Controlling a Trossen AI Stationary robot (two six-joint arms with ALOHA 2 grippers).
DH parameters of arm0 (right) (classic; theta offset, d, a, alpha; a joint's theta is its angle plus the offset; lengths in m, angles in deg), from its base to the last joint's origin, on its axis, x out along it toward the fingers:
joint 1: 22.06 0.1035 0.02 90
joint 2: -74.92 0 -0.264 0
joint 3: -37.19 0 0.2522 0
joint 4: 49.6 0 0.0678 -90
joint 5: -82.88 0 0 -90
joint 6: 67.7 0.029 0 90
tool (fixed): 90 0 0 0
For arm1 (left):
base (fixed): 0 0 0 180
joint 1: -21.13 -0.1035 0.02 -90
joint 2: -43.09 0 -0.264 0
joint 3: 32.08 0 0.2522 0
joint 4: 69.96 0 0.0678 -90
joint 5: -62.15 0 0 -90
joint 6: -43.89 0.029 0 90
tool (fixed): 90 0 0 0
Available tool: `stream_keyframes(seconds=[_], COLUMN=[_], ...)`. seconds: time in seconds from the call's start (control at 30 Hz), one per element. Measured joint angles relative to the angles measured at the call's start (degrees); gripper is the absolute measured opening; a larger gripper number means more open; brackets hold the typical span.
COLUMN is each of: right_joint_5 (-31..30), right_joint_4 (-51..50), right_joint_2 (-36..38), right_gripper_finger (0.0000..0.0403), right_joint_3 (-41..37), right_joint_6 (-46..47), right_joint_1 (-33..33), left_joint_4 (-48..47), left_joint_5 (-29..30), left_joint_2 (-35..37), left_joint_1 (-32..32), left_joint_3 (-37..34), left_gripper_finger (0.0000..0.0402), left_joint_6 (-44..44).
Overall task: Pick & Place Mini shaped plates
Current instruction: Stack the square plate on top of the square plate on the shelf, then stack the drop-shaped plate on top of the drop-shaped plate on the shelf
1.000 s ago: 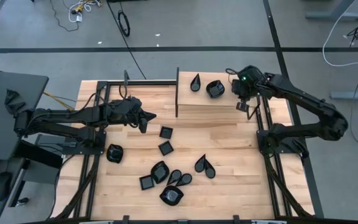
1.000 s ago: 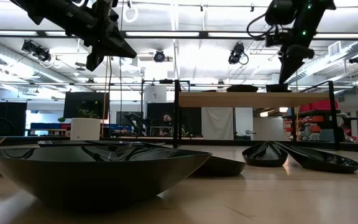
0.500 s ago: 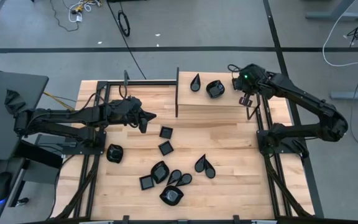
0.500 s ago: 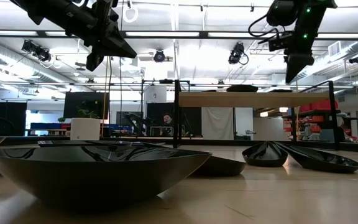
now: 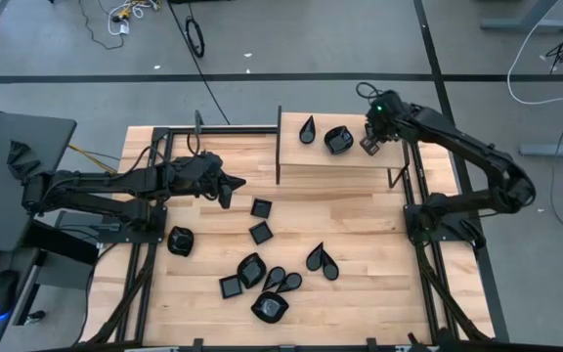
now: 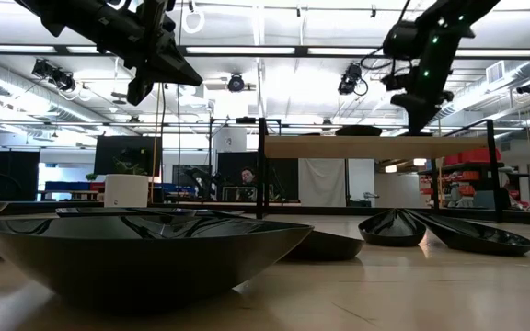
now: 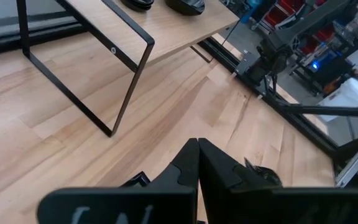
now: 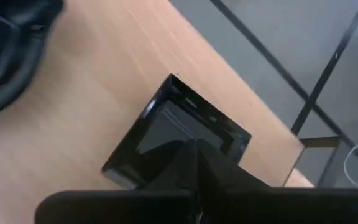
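Glossy black square plate (image 8: 176, 134) sits on raised shelf (image 5: 360, 171), far right; right pincer (image 5: 370, 143) over it, fingers closed, empty. Light, rigid, slippery: grip by rim. Left pincer (image 5: 231, 184) closed, idle.

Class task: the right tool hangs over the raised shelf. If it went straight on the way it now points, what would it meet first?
Most likely the square black plate on the raised shelf, lying directly ahead of the right tool in its wrist view. Its distance from the plate is unclear.
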Motion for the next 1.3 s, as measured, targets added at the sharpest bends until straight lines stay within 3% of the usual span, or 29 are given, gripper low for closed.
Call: stream_keyframes(seconds=[0.6, 0.9, 1.1, 1.3], right_joint_5=[4.9, 4.7, 4.5, 4.3], right_joint_4=[-4.0, -2.6, 0.7, 7.0], right_joint_2=[0.4, 5.7, 11.4, 13.2], right_gripper_finger=[0.0004, 0.0004, 0.0004, 0.0002], right_joint_3=[0.0, 0.0, 0.0, 0.0], right_joint_6=[10.1, 14.5, 19.1, 29.7], right_joint_1=[-0.7, 0.3, 8.0, 25.1], left_joint_4=[0.0, 0.0, 0.0, 0.0], left_joint_5=[0.0, 0.0, 0.0, 0.0], left_joint_2=[0.0, 0.0, 0.0, 0.0], left_joint_1=[0.0, 0.0, 0.0, 0.0], left_joint_3=[0.0, 0.0, 0.0, 0.0], left_gripper_finger=[0.0007, 0.0007, 0.0007, 0.0007], left_joint_6=[-1.7, -1.6, 0.5, 1.9])
